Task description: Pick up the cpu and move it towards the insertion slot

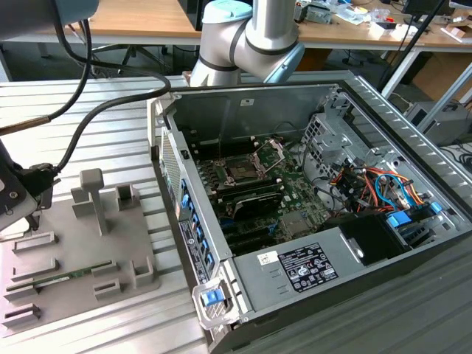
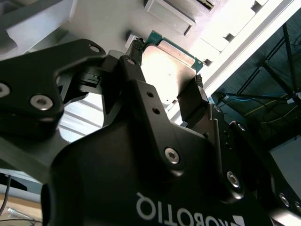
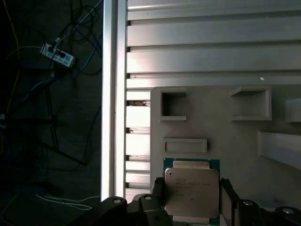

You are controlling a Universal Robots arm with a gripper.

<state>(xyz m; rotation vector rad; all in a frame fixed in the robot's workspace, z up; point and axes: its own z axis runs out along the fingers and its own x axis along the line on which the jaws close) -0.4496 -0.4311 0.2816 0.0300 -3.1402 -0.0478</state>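
A lab: opened computer case [image 1: 243,103] on aluminium table [image 1: 88,103], workbenches [image 1: 140,18] behind.

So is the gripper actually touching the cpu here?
Touching. In the first wrist view the fingers of the gripper meet opposite edges of the cpu with no gap.

In the first wrist view the picture's border cuts off the cpu [image 3: 192,188] along one edge. The tool [image 3: 192,195] is clamped on it, and its fingers [image 3: 158,192] cover two of its sides. In the second wrist view the tool's body hides about half of it. I cannot tell whether the cpu touches the grey tray [image 3: 244,155].
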